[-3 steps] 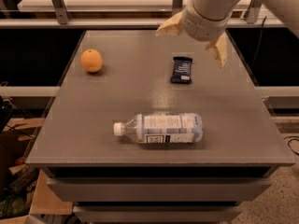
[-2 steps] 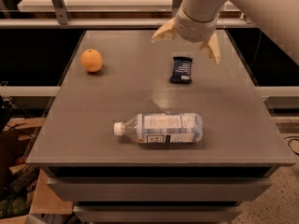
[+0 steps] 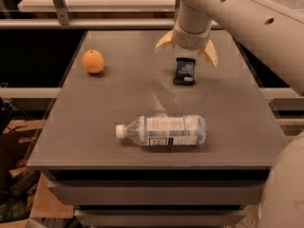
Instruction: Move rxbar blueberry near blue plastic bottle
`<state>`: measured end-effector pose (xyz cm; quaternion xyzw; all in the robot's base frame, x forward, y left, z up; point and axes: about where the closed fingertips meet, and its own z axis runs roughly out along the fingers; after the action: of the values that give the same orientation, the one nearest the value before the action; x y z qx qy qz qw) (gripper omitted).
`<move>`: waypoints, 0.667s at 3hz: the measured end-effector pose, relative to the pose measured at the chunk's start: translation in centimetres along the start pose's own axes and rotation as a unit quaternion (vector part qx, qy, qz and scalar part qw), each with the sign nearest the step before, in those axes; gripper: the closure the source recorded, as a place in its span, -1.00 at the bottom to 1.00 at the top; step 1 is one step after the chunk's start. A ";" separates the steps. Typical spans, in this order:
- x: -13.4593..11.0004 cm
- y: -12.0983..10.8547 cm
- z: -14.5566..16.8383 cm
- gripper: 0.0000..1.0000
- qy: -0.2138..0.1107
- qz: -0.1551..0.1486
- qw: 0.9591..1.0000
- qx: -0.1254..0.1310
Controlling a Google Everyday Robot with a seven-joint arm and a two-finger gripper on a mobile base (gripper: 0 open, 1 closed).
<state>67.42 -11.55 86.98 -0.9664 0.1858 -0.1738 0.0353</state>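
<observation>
The rxbar blueberry (image 3: 184, 70) is a small dark navy wrapper with a white patch at its near end, lying flat on the grey table (image 3: 104, 108) right of centre toward the back. The blue plastic bottle (image 3: 164, 130) lies on its side near the front, white cap pointing left. My gripper (image 3: 186, 49) hangs just above and behind the bar, open, with its two cream fingers (image 3: 209, 55) spread to either side and nothing between them.
A round orange fruit (image 3: 93, 61) sits at the back left of the table. My pale arm (image 3: 247, 18) reaches in from the upper right. A cardboard box and clutter (image 3: 19, 184) lie on the floor at left. A second table stands behind.
The gripper has moved left and toward the bar, from the table's back right to just above the bar. The bar, bottle and orange have not moved.
</observation>
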 end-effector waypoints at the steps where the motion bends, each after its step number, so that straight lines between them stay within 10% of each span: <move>1: 0.4 0.1 2.9 -1.00 -0.004 0.000 1.000 -0.013; 2: 0.5 0.3 5.2 -0.66 -0.019 0.006 1.000 -0.022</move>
<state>69.53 -11.95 82.22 -0.9690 0.1947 -0.1508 0.0185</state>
